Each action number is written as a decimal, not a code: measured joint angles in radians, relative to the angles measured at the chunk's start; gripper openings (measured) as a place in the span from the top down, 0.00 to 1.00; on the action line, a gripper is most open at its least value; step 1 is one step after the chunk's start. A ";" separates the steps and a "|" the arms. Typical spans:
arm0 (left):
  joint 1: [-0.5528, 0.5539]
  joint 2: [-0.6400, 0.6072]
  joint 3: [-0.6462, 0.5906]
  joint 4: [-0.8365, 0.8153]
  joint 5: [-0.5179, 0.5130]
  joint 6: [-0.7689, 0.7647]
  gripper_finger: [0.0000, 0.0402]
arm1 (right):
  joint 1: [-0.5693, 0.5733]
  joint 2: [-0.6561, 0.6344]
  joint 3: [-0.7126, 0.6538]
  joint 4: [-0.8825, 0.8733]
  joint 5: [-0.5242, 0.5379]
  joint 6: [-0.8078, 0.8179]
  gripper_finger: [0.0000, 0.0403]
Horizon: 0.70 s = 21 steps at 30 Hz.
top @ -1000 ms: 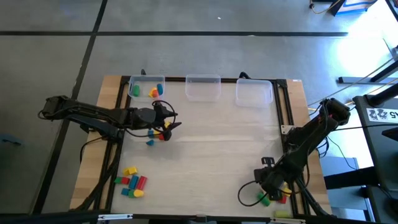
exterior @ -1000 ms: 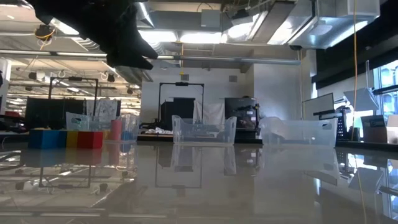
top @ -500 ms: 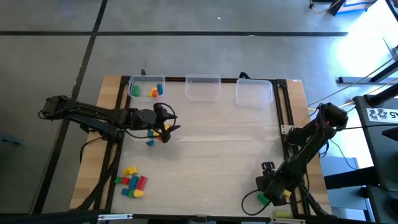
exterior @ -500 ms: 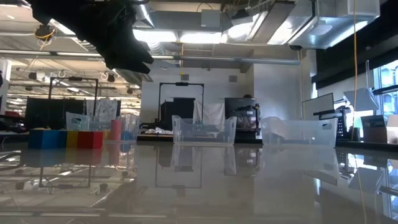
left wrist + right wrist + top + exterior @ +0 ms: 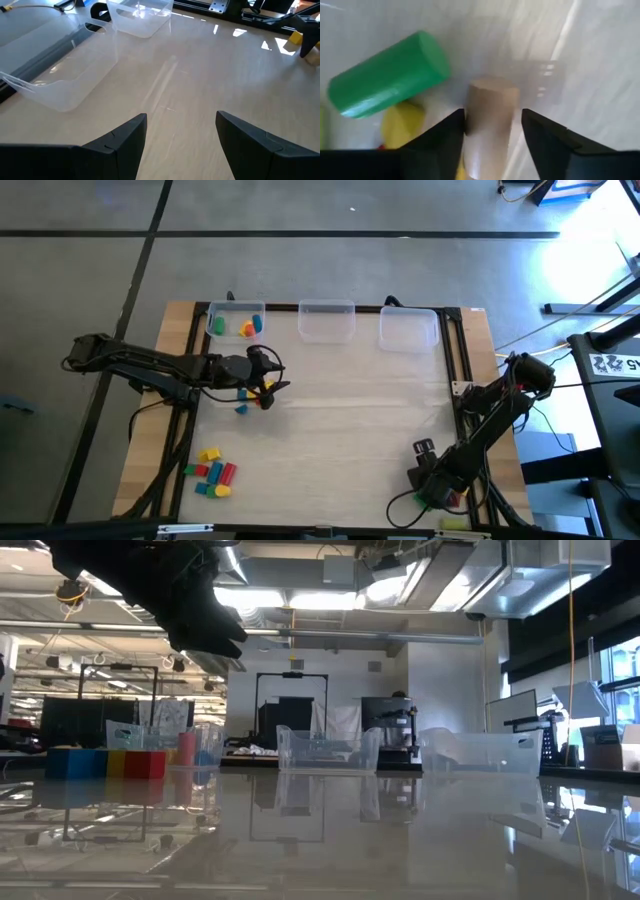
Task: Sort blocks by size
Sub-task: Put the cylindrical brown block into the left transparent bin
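The table [image 5: 340,410] carries three clear bins [image 5: 326,320] along its 12 o'clock edge.

The left gripper [image 5: 272,375] hangs wide and empty at 9 o'clock.

The right gripper [image 5: 492,131], at 5 o'clock, straddles a tan cylinder [image 5: 490,112] with narrow jaws; whether it grips, I cannot tell.

The block looks light, rigid and smooth, best pinched across its curved sides. A green cylinder [image 5: 390,75] lies just beside it.

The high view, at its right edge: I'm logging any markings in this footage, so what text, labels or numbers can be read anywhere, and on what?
"SY": the only legible letters, cut off by the frame edge, on a white sign right of the table.
Blocks, bins, grippers: no text visible.
Low view, background room: nothing readable.
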 joint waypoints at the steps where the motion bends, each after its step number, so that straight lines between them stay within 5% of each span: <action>1: 0.000 0.000 0.000 0.000 0.000 0.000 0.41 | 0.000 0.000 0.000 -0.003 0.014 -0.020 0.54; 7: 0.000 0.000 0.000 0.000 0.000 -0.007 0.41 | 0.000 0.000 0.000 -0.042 0.096 -0.078 0.68; 15: 0.000 0.000 0.000 -0.001 0.000 -0.019 0.41 | -0.001 -0.001 -0.030 -0.038 0.085 -0.036 0.61; 21: 0.001 0.000 0.000 -0.009 0.000 -0.091 0.41 | -0.061 -0.002 -0.040 -0.035 0.142 -0.043 0.68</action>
